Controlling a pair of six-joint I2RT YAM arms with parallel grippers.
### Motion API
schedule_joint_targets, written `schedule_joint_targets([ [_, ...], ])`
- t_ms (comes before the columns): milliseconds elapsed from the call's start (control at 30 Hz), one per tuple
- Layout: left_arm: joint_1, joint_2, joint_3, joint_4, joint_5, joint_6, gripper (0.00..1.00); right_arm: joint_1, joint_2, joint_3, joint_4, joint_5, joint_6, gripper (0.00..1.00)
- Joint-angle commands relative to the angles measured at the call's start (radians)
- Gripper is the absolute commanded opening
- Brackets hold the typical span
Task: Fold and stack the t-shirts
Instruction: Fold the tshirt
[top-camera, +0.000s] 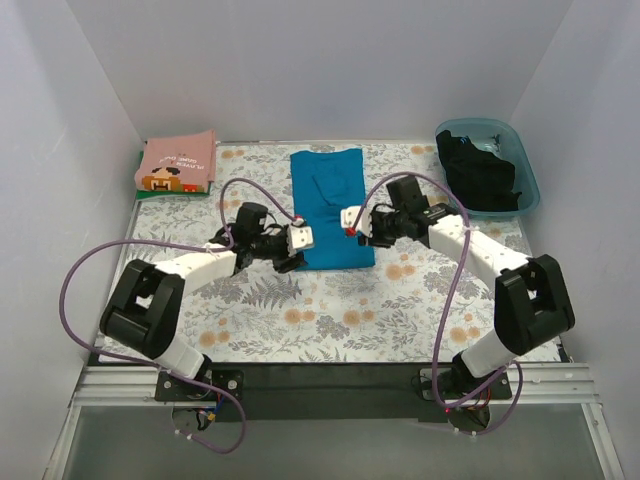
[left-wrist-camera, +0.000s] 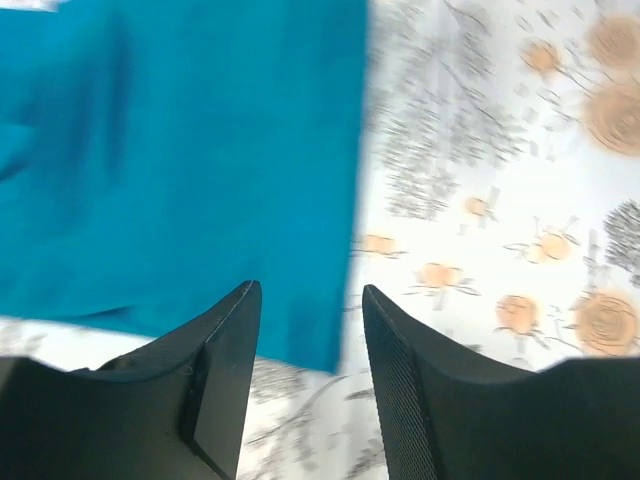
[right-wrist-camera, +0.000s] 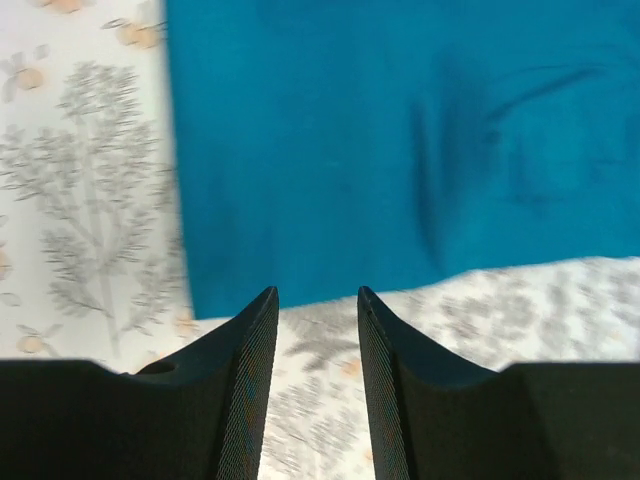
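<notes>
The teal-blue t-shirt (top-camera: 330, 205) lies flat in the middle of the table, folded into a long strip. My left gripper (top-camera: 300, 240) is open and empty at its near left corner; in the left wrist view (left-wrist-camera: 310, 300) a corner of the teal cloth (left-wrist-camera: 180, 150) lies just ahead between the fingers. My right gripper (top-camera: 352, 222) is open and empty at the strip's right edge; in the right wrist view (right-wrist-camera: 317, 300) the teal edge (right-wrist-camera: 400, 140) lies just beyond the fingertips. The pink t-shirt (top-camera: 178, 160) lies folded at the far left, with a green edge (top-camera: 143, 190) under it. The black t-shirt (top-camera: 478, 172) is in the tub.
The translucent blue tub (top-camera: 527, 180) stands at the far right corner. The floral table covering (top-camera: 330, 310) spans the table. White walls close in the left, back and right sides. Purple cables loop over both arms.
</notes>
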Motion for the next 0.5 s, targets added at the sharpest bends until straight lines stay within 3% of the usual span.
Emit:
schedule_joint_targets([
  [0,-0.042,0.026,-0.042,-0.011,-0.060,0.046,0.45,0.033,0.038,-0.089,0.021,0.004,-0.019,0.44],
  [133,-0.055,0.065,-0.068,0.069,-0.106,0.067,0.46,0.045,0.099,-0.120,0.084,0.022,-0.019,0.44],
  [467,-0.055,0.174,-0.080,0.088,-0.169,0.168,0.42,0.059,0.164,-0.160,0.106,0.053,-0.015,0.44],
])
